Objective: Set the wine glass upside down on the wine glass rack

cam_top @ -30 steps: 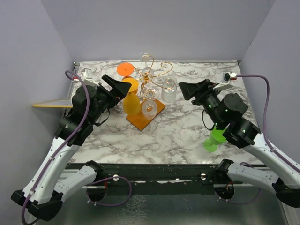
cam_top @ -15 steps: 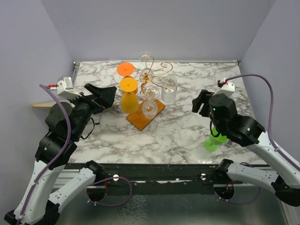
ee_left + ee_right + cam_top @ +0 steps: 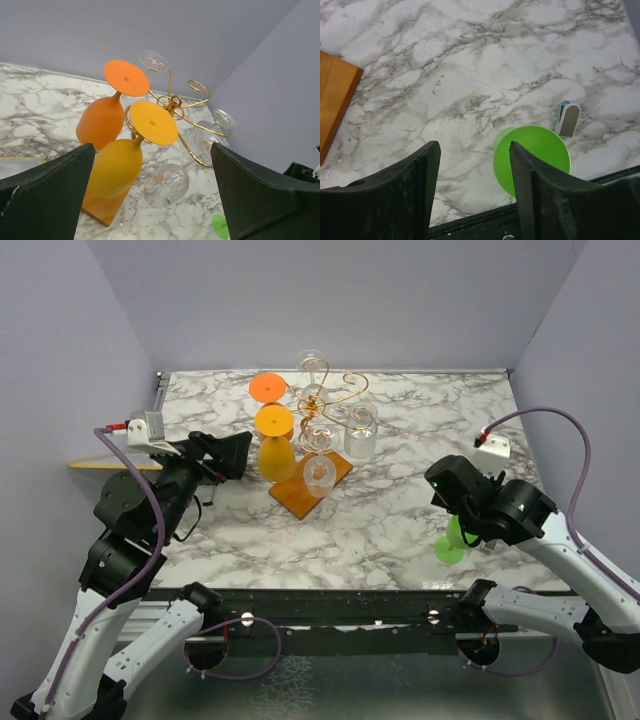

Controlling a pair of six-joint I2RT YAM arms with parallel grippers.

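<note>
Since the earlier frame the right gripper [image 3: 474,147] has dropped over the green plastic wine glass [image 3: 534,152] on the marble tabletop [image 3: 390,530], jaws spread, nothing held. The left gripper [image 3: 230,453], spread and empty, stands off the gold wire wine glass rack [image 3: 330,400], presumably to leave access.

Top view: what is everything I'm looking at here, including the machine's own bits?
Table: one, white-grey marble, under everything.
Rack: one, gold wire on orange-brown base, rear centre.
Orange glass: one, hung upside down, rack's rear left.
Yellow glass: one, hung upside down, rack's left front.
Clear glasses: three, hung upside down on the rack.
Green glass: one, on table, front right.
Arms: two, black and white, near edge.
Left pincer: open, empty, facing rack.
Right pincer: open, empty, over green glass.
</note>
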